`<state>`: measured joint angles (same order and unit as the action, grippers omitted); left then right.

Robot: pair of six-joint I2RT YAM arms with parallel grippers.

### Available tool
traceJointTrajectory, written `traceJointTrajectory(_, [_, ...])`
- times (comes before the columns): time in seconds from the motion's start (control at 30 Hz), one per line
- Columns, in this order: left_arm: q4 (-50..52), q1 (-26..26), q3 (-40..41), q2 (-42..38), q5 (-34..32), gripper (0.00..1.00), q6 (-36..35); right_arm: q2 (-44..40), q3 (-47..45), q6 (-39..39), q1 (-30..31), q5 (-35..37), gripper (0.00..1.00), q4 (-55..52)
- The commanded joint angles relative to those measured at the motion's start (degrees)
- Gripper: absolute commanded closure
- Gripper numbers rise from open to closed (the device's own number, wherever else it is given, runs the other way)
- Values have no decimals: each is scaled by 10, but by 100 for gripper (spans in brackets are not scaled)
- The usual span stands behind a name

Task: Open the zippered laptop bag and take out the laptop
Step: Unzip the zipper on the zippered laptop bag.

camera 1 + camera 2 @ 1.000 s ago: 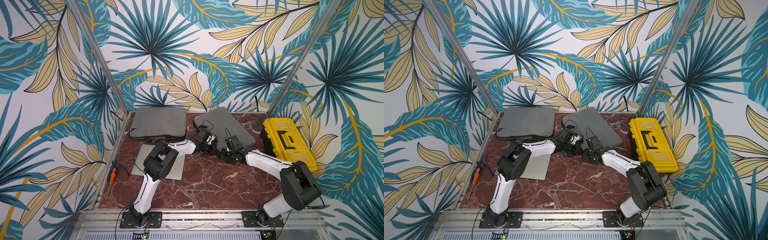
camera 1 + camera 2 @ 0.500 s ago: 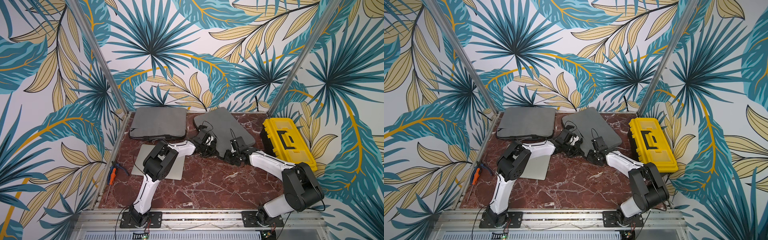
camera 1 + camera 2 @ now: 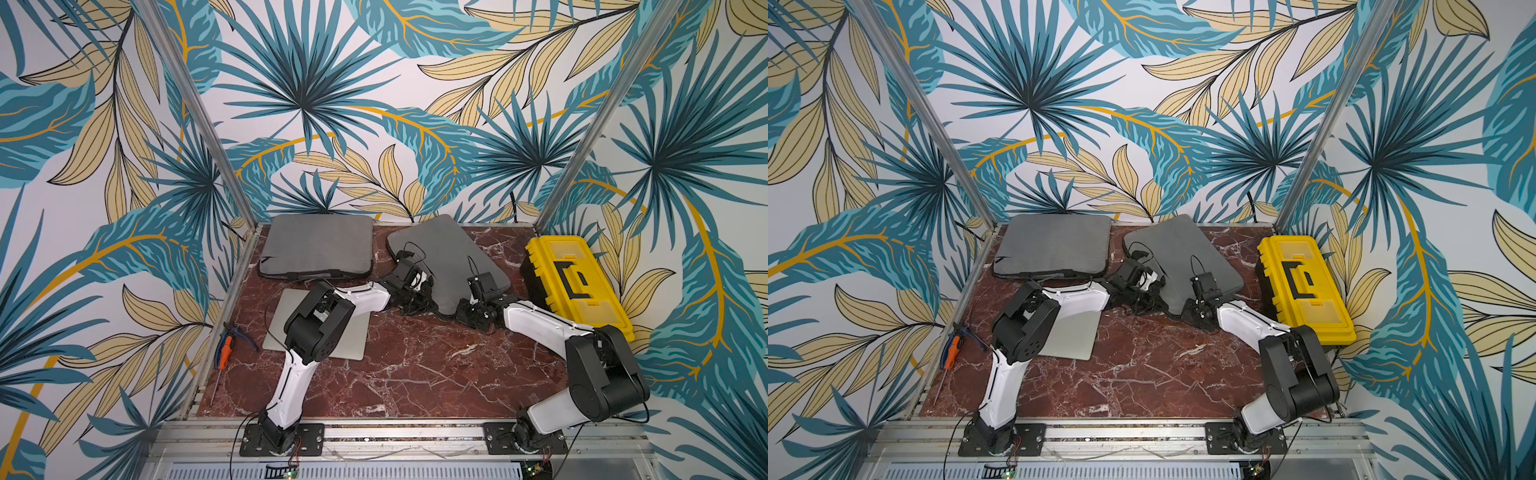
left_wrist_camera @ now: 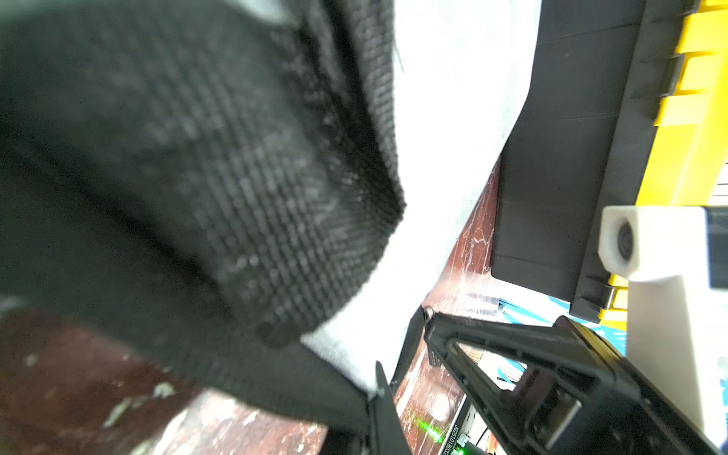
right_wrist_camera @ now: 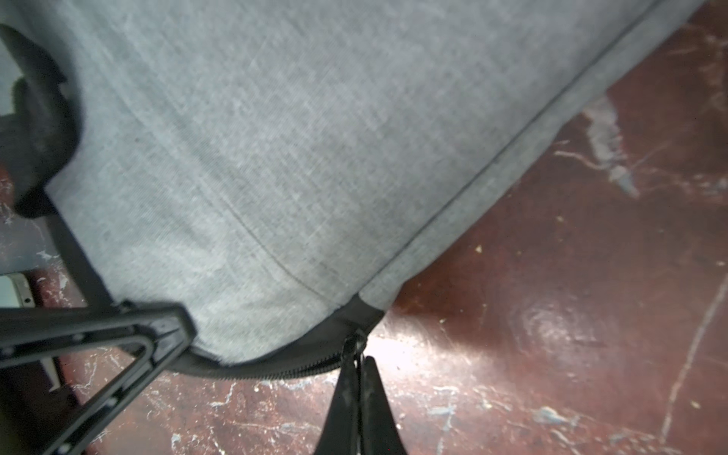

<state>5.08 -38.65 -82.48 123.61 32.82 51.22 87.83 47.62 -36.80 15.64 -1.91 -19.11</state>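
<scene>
A grey zippered laptop bag (image 3: 446, 255) (image 3: 1183, 253) lies tilted at the back middle of the marble table. In the right wrist view its grey cloth (image 5: 275, 157) ends in a black zipper (image 5: 275, 368) round the near corner. My right gripper (image 5: 358, 364) (image 3: 457, 313) is shut on the zipper pull (image 5: 353, 346) at that corner. My left gripper (image 4: 376, 390) (image 3: 419, 297) is shut on the bag's black edge band (image 4: 236, 197) a little to the left. The inside of this bag does not show.
A second grey bag (image 3: 318, 245) lies at the back left. A flat silver laptop (image 3: 353, 336) rests on the table, partly under my left arm. A yellow toolbox (image 3: 577, 282) stands at the right edge. An orange-handled screwdriver (image 3: 224, 353) lies just inside the left rim.
My right gripper has slid to the right along the bag's near edge with the zipper pull. The left gripper has kept its hold and hardly moved.
</scene>
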Motion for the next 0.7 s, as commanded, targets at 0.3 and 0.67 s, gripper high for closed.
traceJointTrajectory(0.3, [28, 18, 34, -39, -13, 100, -17, -3, -1, 12, -63, 118, 100, -66])
traceJointTrajectory(0.67, [25, 17, 27, -52, -6, 77, -18, -29, 28, 48, -62, 44, 57, -73])
